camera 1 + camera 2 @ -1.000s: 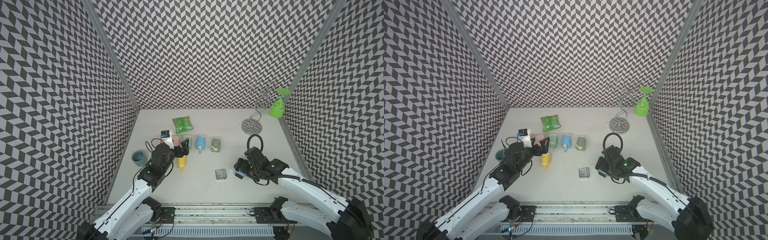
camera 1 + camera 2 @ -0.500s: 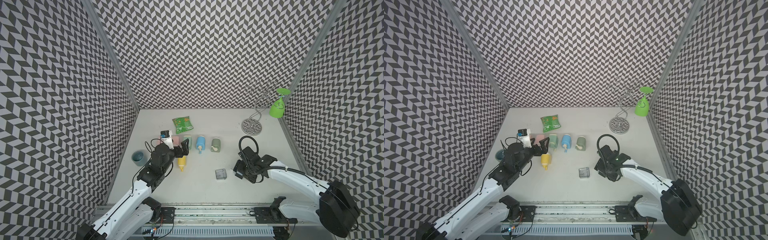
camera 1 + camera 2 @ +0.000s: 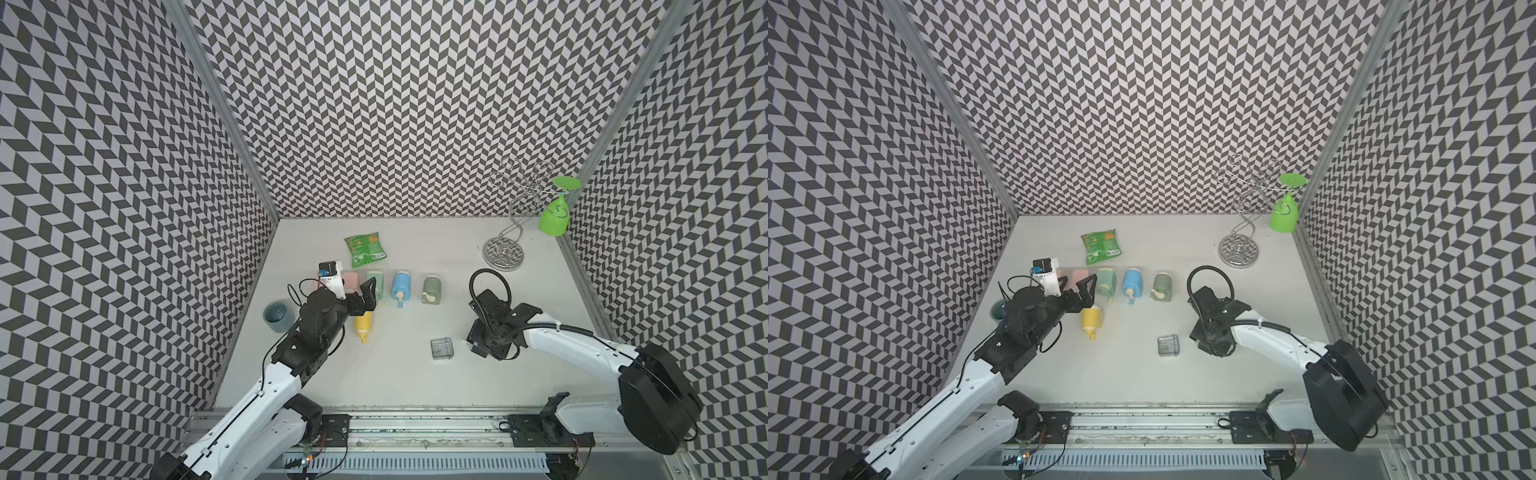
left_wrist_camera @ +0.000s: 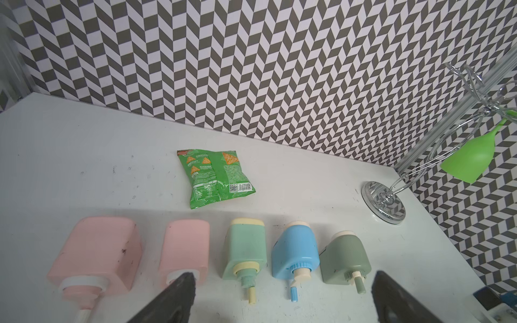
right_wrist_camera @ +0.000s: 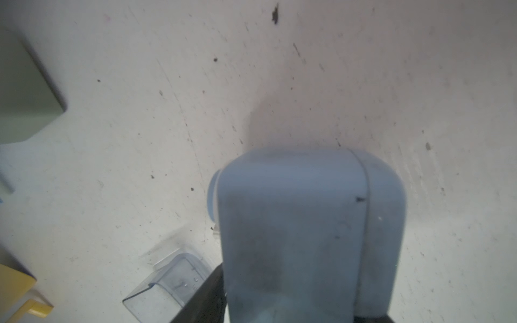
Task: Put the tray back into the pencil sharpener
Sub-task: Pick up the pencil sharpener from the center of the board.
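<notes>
Your right gripper [image 5: 285,307] was down at the white table [image 3: 395,386] with the grey-blue pencil sharpener [image 5: 293,223] between its dark fingers [image 5: 201,299], one on either side of the casing. The wrist view was blurred, so you could not tell whether the jaws were pressing on the casing or only flanking it. In both top views the arm's wrist hid that sharpener almost altogether. The clear tray [image 3: 441,348] lay outside the sharpener, flat on the table just beside the gripper, on the side toward your left arm. Your left gripper [image 4: 282,279] hung wide open and empty, well apart from the tray. It was near a row of sharpeners [image 4: 246,249] lying on their sides: two pink, one mint, one blue, one sage. A yellow sharpener [image 3: 364,326] lay in front of that row, and a green snack bag [image 4: 212,176] behind it. A blue-grey cup [image 3: 277,316] stood by the left wall. In the far right corner a green glass [image 3: 554,216] hung upside down from a chrome wire rack [image 3: 505,251].
</notes>
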`<state>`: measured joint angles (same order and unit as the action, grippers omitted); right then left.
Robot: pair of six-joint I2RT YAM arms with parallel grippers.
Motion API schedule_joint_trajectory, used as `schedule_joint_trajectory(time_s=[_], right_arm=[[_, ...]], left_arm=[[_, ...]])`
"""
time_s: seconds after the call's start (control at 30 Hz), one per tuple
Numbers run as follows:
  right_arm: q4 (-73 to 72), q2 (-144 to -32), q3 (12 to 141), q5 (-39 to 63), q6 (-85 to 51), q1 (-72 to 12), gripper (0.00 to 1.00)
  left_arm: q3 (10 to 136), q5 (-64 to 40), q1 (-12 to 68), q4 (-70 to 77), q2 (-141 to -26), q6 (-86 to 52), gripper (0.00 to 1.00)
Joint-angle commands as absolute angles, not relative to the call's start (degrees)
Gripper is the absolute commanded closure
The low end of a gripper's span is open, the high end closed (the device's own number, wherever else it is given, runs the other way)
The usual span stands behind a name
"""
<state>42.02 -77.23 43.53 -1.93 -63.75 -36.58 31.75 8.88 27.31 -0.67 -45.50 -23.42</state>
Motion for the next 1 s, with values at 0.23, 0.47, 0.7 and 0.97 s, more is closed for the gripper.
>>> schedule_joint_trajectory(time_s=[0.23, 0.47, 0.7, 0.97], right_arm=[[42.5, -77.8, 43.1, -4.5, -61.6, -36.9, 0.52], [42.2, -76.3, 44.2, -5.3, -57.8, -37.1, 0.63], [39.6, -65.9, 44.4, -7.2, -49.8, -37.4, 0.72], [32.6, -56.4, 46.4, -7.4, -36.8, -38.5, 0.74]], left_arm=[[33.4, 11.4, 27.0, -0.3, -44.1, -19.9, 0.00], [33.3, 11.2, 27.0, -1.1, -42.5, -19.8, 0.01], [34.6, 6.3, 27.0, -0.7, -43.5, -20.8, 0.00], [44.3, -15.1, 27.0, -3.0, -49.4, -20.6, 0.00]])
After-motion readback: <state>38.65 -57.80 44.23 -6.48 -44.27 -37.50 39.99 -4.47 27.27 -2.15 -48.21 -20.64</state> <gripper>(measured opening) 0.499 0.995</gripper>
